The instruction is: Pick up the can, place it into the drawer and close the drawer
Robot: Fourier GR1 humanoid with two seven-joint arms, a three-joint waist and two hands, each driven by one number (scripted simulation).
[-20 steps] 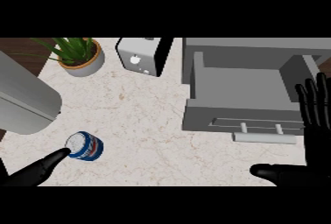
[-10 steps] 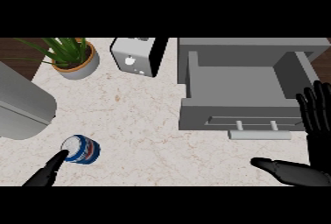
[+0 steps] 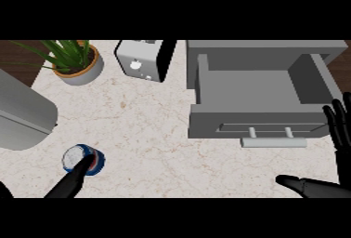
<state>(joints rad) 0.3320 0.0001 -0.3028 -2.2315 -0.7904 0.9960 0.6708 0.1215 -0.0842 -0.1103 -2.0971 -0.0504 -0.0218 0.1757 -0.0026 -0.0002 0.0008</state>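
A blue-and-white tin can [image 3: 83, 159] stood at the pale marble counter's [image 3: 151, 130] near left, the black left hand's [image 3: 70, 182] fingertip touching it — the open grey drawer [image 3: 257, 93] lay well apart at right, behind the black right hand [image 3: 329, 158]; a potted green plant [image 3: 75, 60] and silver toaster [image 3: 142, 59] sat behind.

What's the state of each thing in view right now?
drawer: open, nothing inside
can: upright on counter, left fingertip touching it, not grasped
left hand: open, at the can
right hand: open, right of the drawer front
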